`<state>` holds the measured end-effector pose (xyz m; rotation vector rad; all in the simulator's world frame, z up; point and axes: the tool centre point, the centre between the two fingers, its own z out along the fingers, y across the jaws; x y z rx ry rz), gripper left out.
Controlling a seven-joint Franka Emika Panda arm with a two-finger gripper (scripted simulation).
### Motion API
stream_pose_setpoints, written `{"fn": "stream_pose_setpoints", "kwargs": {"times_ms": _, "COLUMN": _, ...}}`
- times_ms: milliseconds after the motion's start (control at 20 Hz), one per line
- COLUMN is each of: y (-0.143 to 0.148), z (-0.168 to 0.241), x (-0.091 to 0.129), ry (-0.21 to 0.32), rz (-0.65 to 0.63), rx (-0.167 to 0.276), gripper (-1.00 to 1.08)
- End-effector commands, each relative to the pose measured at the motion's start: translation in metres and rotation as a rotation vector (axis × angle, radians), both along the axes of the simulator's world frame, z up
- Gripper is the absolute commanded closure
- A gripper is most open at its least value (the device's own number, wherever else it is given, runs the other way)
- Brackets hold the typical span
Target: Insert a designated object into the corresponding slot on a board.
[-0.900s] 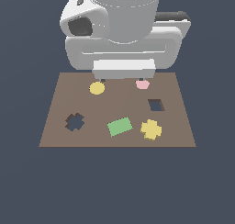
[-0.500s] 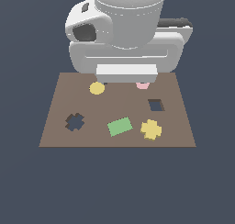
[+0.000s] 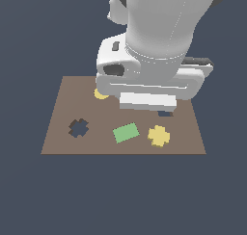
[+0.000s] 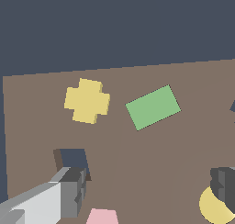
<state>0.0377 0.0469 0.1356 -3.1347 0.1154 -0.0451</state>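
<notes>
In the wrist view the two fingers (image 4: 69,191) stand wide apart with nothing between them, so the gripper (image 4: 147,191) is released and empty. It hangs above the board (image 4: 193,145), over the part near the square cutout (image 4: 73,159), the pink piece (image 4: 102,217) and the disc (image 4: 215,208). The cross (image 4: 87,100) lies flat on the board, beyond the square cutout from the fingers, near the board's edge, not under them. In the exterior view the cross (image 3: 158,136) is in front of the hand, just beside the green rectangle (image 3: 126,132), and the slot (image 3: 78,127) is well apart on the exterior view's left. The cross has no long axis, so I judge the fingers must close on one bar.
</notes>
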Motion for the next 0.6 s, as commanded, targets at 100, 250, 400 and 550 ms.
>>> {"fn": "stream_pose_setpoints", "kwargs": {"times_ms": 100, "y": 0.019, "z": -0.026, "x": 0.016, "ry": 0.009, "rz": -0.051, "rx": -0.001, "gripper": -0.92}}
{"fn": "stream_pose_setpoints", "kwargs": {"times_ms": 250, "y": 0.032, "z": -0.044, "x": 0.028, "ry": 0.015, "rz": -0.086, "rx": -0.001, "gripper": -0.92}}
{"fn": "stream_pose_setpoints", "kwargs": {"times_ms": 400, "y": 0.042, "z": -0.058, "x": 0.038, "ry": 0.019, "rz": -0.115, "rx": -0.001, "gripper": -0.92}}
{"fn": "stream_pose_setpoints", "kwargs": {"times_ms": 550, "y": 0.049, "z": -0.069, "x": 0.047, "ry": 0.023, "rz": -0.137, "rx": -0.001, "gripper": -0.92}}
